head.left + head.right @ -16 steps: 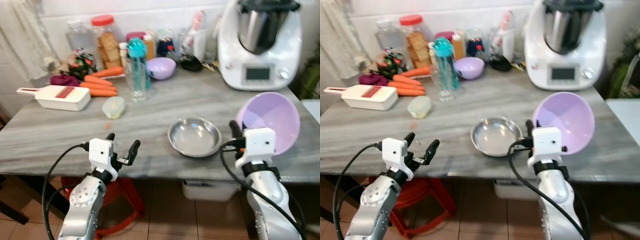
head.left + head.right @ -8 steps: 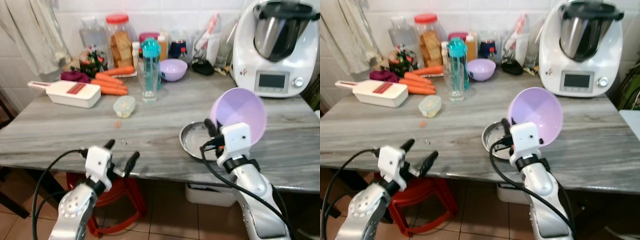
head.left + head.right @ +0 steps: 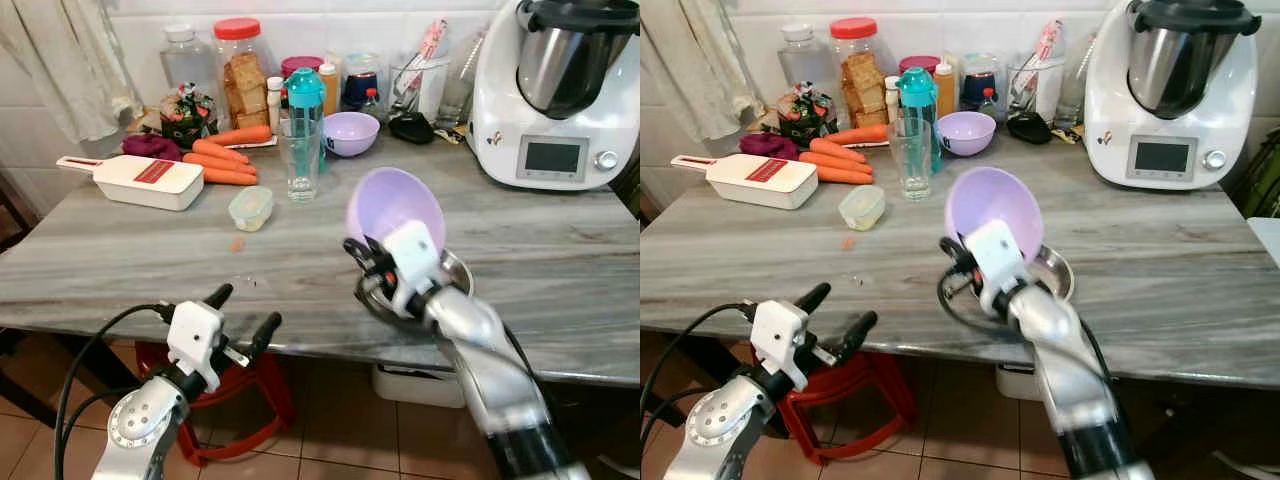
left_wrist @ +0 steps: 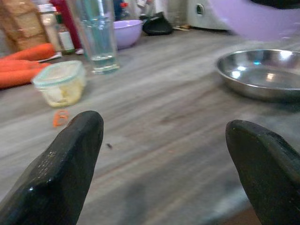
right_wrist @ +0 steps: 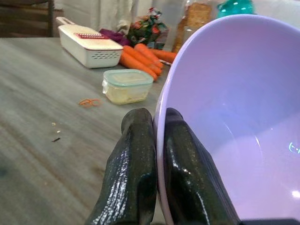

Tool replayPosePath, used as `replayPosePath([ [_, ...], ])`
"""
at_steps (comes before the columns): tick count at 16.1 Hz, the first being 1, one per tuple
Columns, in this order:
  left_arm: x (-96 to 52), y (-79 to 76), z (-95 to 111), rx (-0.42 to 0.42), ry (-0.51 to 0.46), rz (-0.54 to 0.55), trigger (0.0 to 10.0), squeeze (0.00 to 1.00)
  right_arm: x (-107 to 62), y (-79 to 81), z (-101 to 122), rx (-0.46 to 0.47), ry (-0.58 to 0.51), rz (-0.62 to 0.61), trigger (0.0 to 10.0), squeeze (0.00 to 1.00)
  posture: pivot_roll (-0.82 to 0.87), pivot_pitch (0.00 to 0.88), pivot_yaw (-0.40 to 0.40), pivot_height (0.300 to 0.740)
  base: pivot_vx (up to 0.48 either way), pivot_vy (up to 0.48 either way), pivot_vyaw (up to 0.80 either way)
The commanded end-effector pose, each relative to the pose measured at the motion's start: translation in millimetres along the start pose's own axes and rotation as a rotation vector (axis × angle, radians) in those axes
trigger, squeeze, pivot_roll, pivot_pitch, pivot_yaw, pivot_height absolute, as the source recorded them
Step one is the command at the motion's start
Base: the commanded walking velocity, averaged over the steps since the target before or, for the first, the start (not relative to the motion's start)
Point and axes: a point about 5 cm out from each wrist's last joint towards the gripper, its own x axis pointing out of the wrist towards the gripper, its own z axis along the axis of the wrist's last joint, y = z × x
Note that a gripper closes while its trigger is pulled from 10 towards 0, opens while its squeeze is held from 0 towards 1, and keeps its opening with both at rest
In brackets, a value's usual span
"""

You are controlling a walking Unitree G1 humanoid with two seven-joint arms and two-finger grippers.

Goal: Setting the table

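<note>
Right gripper pinches rim of purple bowl, fingers clamped either side, bowl tipped on edge above steel dish. Looks light, stiff, slick plastic; you keep rim grip deep. Left gripper spread wide, empty, 7 o'clock off table.

The right gripper, its two black fingers pinched on the rim of the large lilac plastic bowl, is carrying that bowl leftward across the grey marble-patterned table. A second ago the bowl was hanging off the steel dish's right side, near the table's right end; it is now sitting tilted above the left rim of the round stainless-steel dish, partly hiding it. The right arm is reaching further over the table edge and angling inward toward the middle.
</note>
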Motion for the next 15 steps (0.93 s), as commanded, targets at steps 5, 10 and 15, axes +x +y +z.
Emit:
replayPosePath([
  [5, -1.7, 0.5, 7.8, 0.013, -0.005, -0.031, 10.0, 0.0, 22.4, 5.8, -12.7, 0.004, 0.063, 0.167, 10.0, 0.0, -0.02, 0.0, 0.051, 0.74, 0.0, 0.0, 0.0],
  [10, -0.7, -0.1, 9.0, 0.014, -0.004, -0.037, 10.0, 0.0, 26.2, 15.7, -27.3, -0.005, 0.093, 0.25, 10.0, 0.0, 0.0, 0.0, 0.049, 0.74, 0.0, 0.0, 0.0],
  [15, 0.7, -2.6, 7.4, -0.007, -0.006, -0.068, 10.0, 0.0, 26.0, 17.5, -33.8, -0.01, 0.096, 0.281, 10.0, 0.0, 0.0, 0.0, 0.05, 0.74, 0.0, 0.0, 0.0],
])
